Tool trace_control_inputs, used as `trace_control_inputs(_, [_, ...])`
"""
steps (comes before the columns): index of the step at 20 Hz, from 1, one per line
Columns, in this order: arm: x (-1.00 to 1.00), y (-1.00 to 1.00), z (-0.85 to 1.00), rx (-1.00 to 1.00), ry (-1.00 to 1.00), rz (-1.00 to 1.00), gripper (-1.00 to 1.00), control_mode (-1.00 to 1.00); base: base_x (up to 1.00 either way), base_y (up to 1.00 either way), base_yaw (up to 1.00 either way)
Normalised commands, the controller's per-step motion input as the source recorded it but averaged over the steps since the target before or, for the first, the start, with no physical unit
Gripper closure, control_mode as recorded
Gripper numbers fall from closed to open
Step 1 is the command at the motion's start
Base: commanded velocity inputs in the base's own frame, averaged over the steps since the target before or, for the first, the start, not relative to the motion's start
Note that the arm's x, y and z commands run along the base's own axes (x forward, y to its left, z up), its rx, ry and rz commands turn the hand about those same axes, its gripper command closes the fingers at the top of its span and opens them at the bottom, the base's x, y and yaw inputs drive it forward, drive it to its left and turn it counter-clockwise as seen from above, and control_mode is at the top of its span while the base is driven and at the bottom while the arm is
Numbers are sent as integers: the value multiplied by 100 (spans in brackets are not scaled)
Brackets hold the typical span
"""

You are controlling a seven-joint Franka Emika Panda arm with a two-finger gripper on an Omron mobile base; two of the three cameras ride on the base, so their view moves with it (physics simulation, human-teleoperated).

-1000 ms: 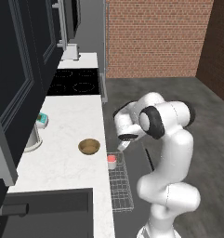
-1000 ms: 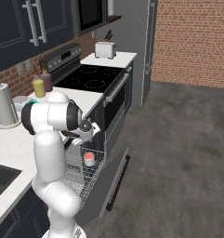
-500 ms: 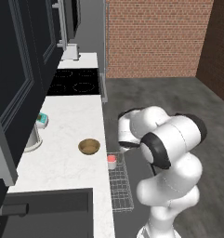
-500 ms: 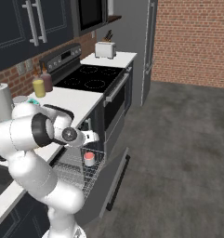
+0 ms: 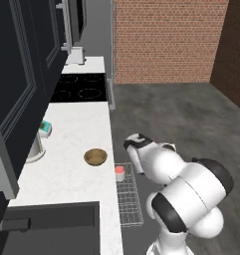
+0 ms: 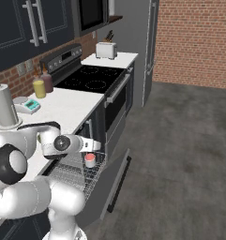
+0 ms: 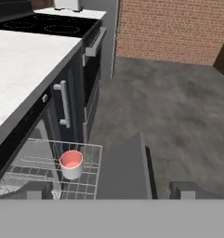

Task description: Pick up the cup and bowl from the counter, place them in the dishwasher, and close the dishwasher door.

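A simulated kitchen with a white marble bench (image 5: 66, 174) along the left wall, a black stovetop (image 5: 81, 87) farther down it, and a red brick wall (image 5: 166, 40) beyond.

The cup (image 5: 120, 173) — pale with a pinkish-red inside — stands upright in the grey wire rack (image 5: 129, 201), near the rack's far end. The rack is pulled out from the dishwasher (image 6: 98, 185) under the bench. In the hand view the cup (image 7: 71, 163) sits near the rack's (image 7: 48, 179) outer edge, with the door beside it.

The door (image 6: 109, 183) is a flat dark panel, dropped open and sloping down toward the grey floor (image 6: 180, 154); in the hand view it (image 7: 125, 174) lies just right of the rack.

The bowl (image 5: 95, 157) — golden-brown, darker inside — rests on the bench near its front edge, apart from the cup. Farther back on the bench stand a paper-towel roll (image 6: 4, 107), a small teal-and-white object (image 5: 45, 128) and two jars (image 6: 41, 86) by the brick backsplash. A toaster (image 6: 106, 49) sits past the stovetop.

The white arm folds back on itself over the rack. The pincer (image 7: 106, 190) is released, its tips spread wide at the bottom of the hand view, holding nothing — it hangs above the rack and door, apart from the cup.
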Motion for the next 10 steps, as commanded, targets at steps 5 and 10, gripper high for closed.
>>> trace_control_inputs(5, [-17,-39,100,29,10,-11,-100,-100,0,0,0])
trace_control_inputs(10, [-1,-21,100,32,15,-7,-100,-100,0,0,0])
